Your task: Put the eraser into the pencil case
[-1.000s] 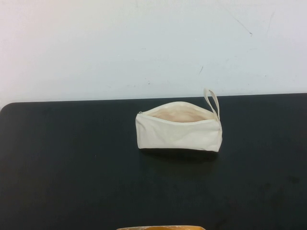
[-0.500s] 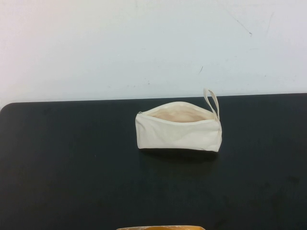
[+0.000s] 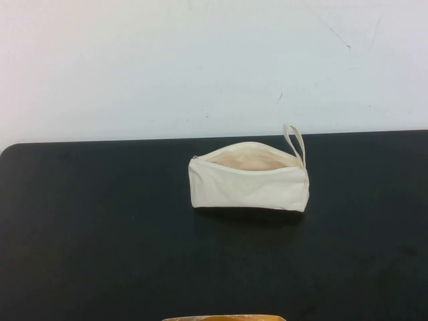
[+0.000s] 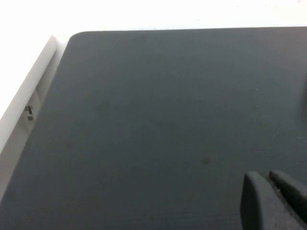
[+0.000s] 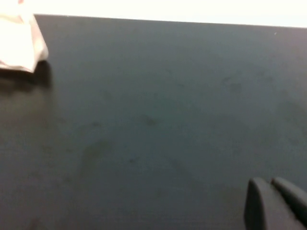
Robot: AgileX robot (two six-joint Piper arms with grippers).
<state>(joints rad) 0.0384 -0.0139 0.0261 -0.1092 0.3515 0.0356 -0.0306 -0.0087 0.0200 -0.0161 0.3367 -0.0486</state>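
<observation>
The pencil case (image 3: 249, 182) is a cream fabric pouch lying on the black table (image 3: 100, 227), a little right of centre near the far edge. Its zip is open and shows the beige lining, and its loop strap (image 3: 295, 143) sticks up at the right end. One corner of it shows in the right wrist view (image 5: 17, 43). The eraser is not in view. My left gripper (image 4: 265, 176) is shut and empty over bare table well short of the left far corner. My right gripper (image 5: 268, 182) is shut and empty over bare table, well away from the pouch. Neither gripper shows in the high view.
A white wall (image 3: 214, 60) rises behind the table's far edge. A tan-orange strip (image 3: 224, 317) pokes in at the bottom edge of the high view; I cannot tell what it is. The table's rounded left corner (image 4: 72, 38) borders a white ledge.
</observation>
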